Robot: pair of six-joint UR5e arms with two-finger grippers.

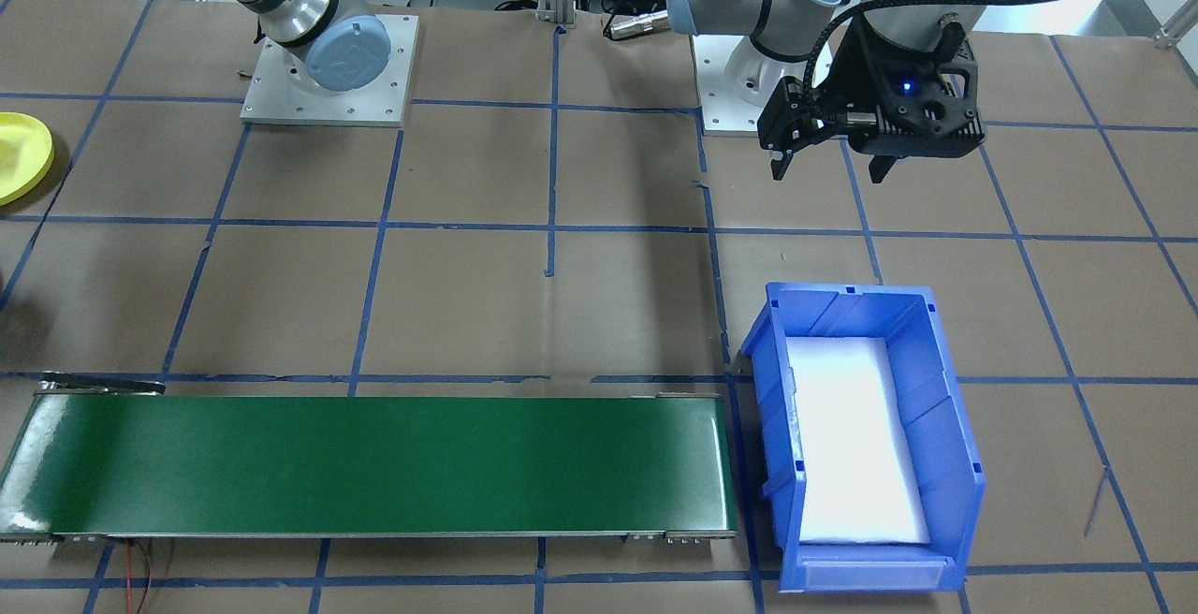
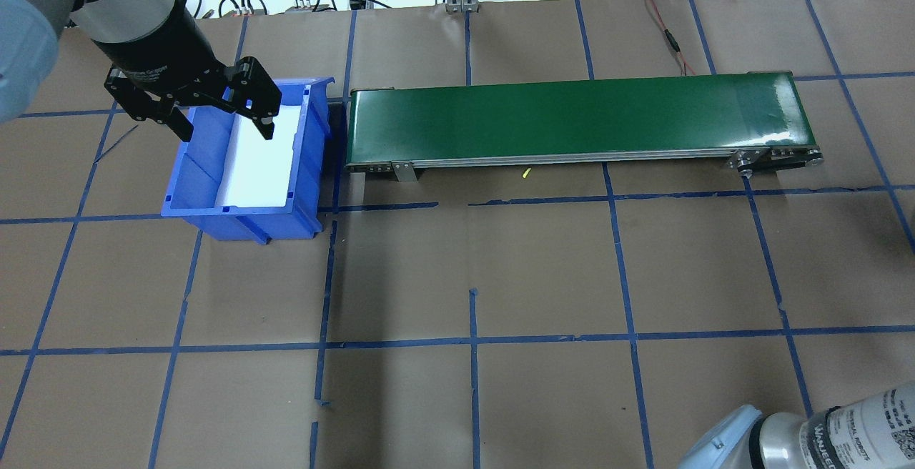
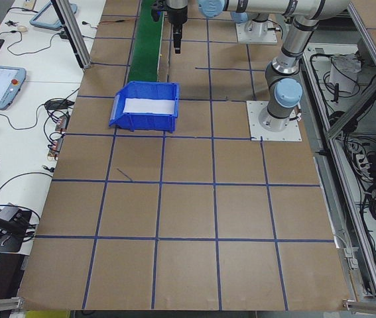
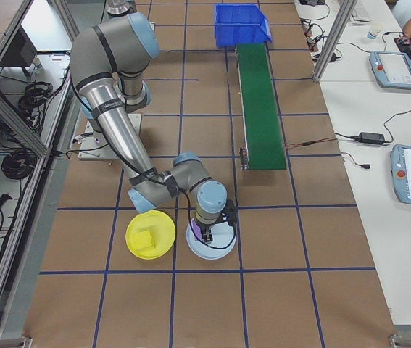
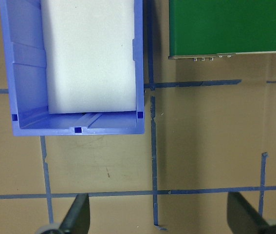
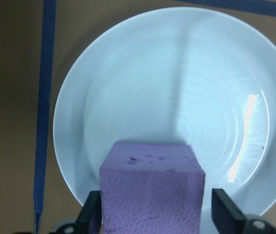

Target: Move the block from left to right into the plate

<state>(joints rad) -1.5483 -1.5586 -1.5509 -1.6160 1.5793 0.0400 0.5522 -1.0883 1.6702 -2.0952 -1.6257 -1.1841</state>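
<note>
Purple block point(image 6: 150, 187), clamped in my right gripper point(image 6: 157, 214), hangs over the pale plate point(image 6: 176, 73) just beside the yellow plate point(image 4: 163, 226), so I judge that releasing now drops it in the pale dish, while my left gripper point(image 2: 224, 126) sits wide open and empty.

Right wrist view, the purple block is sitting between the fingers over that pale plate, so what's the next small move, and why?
Probably open the right gripper and leave the purple block there. The block is already inside the rim of the pale plate, towards its near edge, with a finger close on each side. Whether the grip is tight or already loosened cannot be told.
</note>
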